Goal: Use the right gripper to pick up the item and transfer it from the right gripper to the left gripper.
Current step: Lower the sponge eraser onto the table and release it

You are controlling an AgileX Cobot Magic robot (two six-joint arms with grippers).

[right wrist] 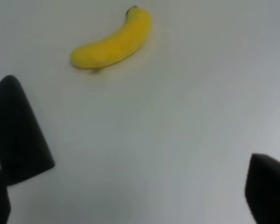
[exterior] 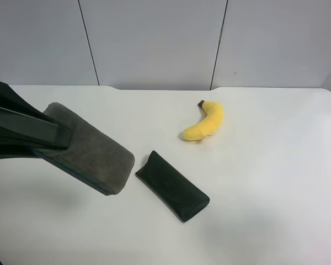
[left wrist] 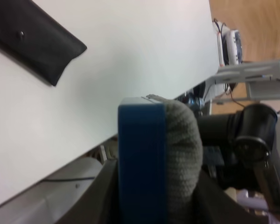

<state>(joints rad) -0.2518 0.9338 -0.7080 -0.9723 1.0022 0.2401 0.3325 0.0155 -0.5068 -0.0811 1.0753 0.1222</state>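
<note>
Nearest the lens: board eraser (exterior: 91, 152), grey felt up, raised off the table (exterior: 276, 187) at the left edge of the exterior high frame.
Left gripper (exterior: 52, 142): clamped on the eraser. The left wrist view shows the blue base and felt pad squeezed between its two jaws.
Right gripper (right wrist: 135, 135): jaws spread wide with nothing between them, only bare table below. It is out of sight in the exterior high view.
Banana (exterior: 205, 122): lying upper right of centre in the high view, well apart from the eraser.
Dark pouch (exterior: 172, 186): flat at lower centre, just beside the raised eraser in the picture, untouched.
Done, as I judge it: pickup and handover both look complete, since the eraser sits in the left claw alone.
Left to do: nothing that the task sentence names. The hold looks secure.
</note>
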